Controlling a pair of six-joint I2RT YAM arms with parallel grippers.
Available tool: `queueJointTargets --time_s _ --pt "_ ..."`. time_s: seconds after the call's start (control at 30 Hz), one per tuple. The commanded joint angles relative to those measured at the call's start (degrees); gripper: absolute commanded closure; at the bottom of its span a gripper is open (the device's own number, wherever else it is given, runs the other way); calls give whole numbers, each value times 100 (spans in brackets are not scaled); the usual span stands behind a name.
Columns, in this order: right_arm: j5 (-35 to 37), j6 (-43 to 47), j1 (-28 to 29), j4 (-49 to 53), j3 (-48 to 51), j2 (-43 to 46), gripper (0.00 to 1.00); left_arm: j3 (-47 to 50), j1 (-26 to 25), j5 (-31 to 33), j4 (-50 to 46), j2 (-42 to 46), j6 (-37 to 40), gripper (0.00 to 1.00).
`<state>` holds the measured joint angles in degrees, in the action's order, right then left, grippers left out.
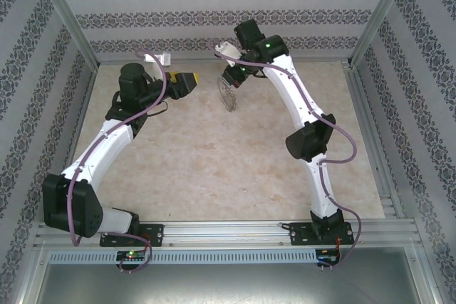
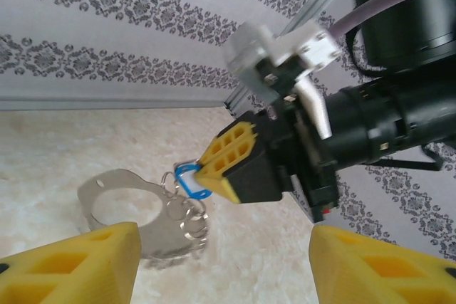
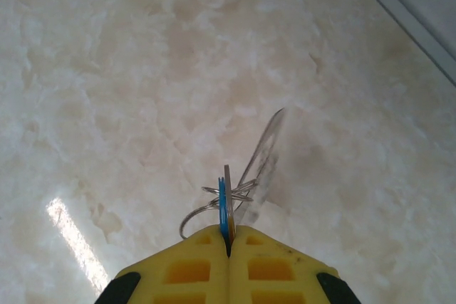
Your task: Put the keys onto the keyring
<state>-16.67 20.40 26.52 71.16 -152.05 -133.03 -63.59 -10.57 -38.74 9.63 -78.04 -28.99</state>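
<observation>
- The right claw (image 3: 228, 236) is fully closed, and the blue key tag is pinched between its tips. A thin silver piece sits just beside the blue in the same pinch. I cannot tell if this piece is a key or a wire of the ring.
- The keyring (image 2: 114, 201) hangs below the closed tips, near the far wall, above the surface (image 3: 107, 69). I cannot tell if its lowest end touches the surface.
- The left claw (image 2: 224, 240) is wide open with nothing between its fingers. It faces the keyring from just beside it.
- Handling, as I judge it: the tag is very light, stiff and thin, with a smooth face, so it can easily turn or slip in a pinch. The flat faces of the tag are the best place to hold it.
- The keyring's metal plate looks stiff and light. It will probably swing when pushed. The pale plate is wide and flat, so it seems the safest place for the open claw to take hold. The small wire rings (image 2: 187, 215) are thin and would slide away.
- Count: one key tag, one keyring with one plate and a few small rings (three or four, but they overlap), and two claws.
</observation>
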Motion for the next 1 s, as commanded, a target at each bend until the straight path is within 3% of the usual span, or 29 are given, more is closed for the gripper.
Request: queueJointTargets --time_s 0.0,0.7,0.97 --pt "-165 -221 46 -225 -247 -126 100 -39 115 72 -150 173 -9 36" --pt "-345 -884 1063 -1172 1993 180 100 227 121 167 -57 305 -254 33" --pt "-909 -1784 1355 -1438 2707 245 100 302 121 300 25 393 -511 29"
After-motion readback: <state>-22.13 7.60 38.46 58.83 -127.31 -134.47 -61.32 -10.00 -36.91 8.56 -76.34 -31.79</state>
